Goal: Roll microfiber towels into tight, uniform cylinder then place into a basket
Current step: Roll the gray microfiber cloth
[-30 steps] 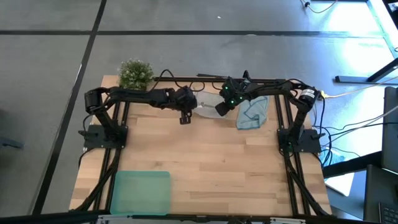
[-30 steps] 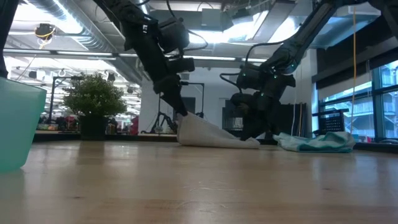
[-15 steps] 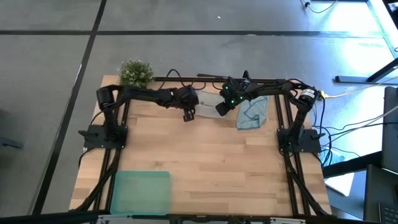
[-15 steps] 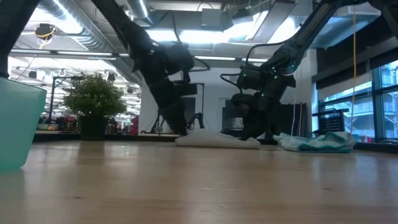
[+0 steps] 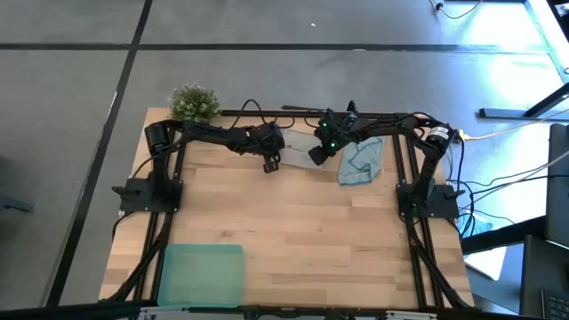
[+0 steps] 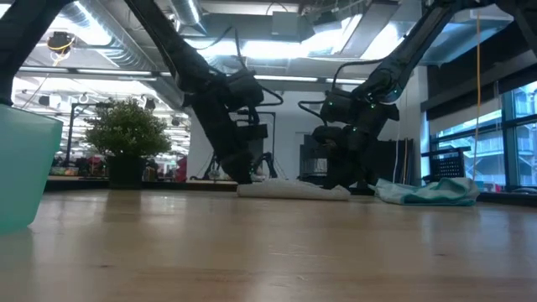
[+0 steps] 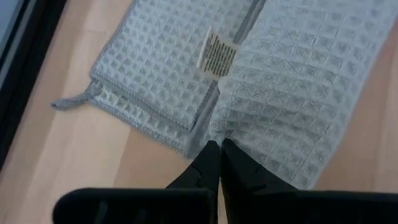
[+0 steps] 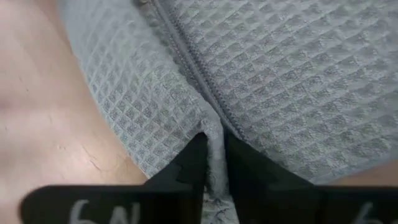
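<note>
Both arms are stretched to the far side of the table [image 5: 293, 231], working the pale grey microfiber towel [image 5: 298, 145], which lies flat on the wood between them. The light blue towel [image 5: 362, 161] sits crumpled just to its right, untouched. The mint-green basket [image 5: 200, 275] waits at the near left corner, well apart from all of this and with nothing in it that I can see.

The left gripper [image 7: 219, 163] has its fingers pressed together over the towel's folded hem, close to the small white tag [image 7: 217, 52]; they seem to pinch a sliver of the hem, though I would not swear to it. The right gripper [image 8: 212, 163] has its fingers slightly apart with a ridge of grey cloth bunched between them; whether it is biting the cloth or letting go I cannot tell.

To my eye this is the flattening and folding stage: the towel is laid out in a doubled strip and no roll has been started. Next, I would judge, one edge has to be caught cleanly and turned over on itself, with the other gripper pinning the cloth so the roll stays tight and even across its width. The loose waffle weave looks likely to slip or skew if the grip is shallow.

A small potted plant [image 5: 193, 104] stands at the far left corner, out of the way.
</note>
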Robot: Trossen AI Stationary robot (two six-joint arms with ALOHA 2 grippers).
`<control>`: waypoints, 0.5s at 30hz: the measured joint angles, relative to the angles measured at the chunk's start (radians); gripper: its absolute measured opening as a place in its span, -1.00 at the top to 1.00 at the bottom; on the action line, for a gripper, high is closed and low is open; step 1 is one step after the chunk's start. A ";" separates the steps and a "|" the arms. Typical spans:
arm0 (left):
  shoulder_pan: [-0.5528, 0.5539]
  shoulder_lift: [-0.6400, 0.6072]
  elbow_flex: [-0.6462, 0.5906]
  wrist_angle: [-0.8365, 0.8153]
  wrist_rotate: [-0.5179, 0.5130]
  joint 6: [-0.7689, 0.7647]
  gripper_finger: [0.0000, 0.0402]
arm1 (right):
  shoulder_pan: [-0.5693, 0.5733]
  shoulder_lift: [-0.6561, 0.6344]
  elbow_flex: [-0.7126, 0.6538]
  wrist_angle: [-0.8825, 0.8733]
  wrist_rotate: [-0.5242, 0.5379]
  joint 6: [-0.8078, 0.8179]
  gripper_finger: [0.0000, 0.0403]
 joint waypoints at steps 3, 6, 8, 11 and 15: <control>0.002 0.002 0.002 -0.007 0.010 0.000 1.00 | 0.000 0.000 0.000 0.002 -0.008 0.000 0.53; 0.002 0.002 0.002 -0.010 0.012 0.000 1.00 | -0.009 0.000 0.003 0.006 -0.035 -0.003 0.40; 0.002 0.002 0.002 -0.015 0.014 0.000 1.00 | -0.022 0.001 0.013 -0.004 -0.045 -0.001 0.33; 0.002 0.002 0.002 -0.017 0.014 0.000 1.00 | -0.055 0.005 0.036 -0.034 -0.106 -0.003 0.28; 0.002 0.002 0.001 -0.021 0.045 -0.003 1.00 | -0.097 -0.018 0.074 -0.099 -0.145 -0.054 0.30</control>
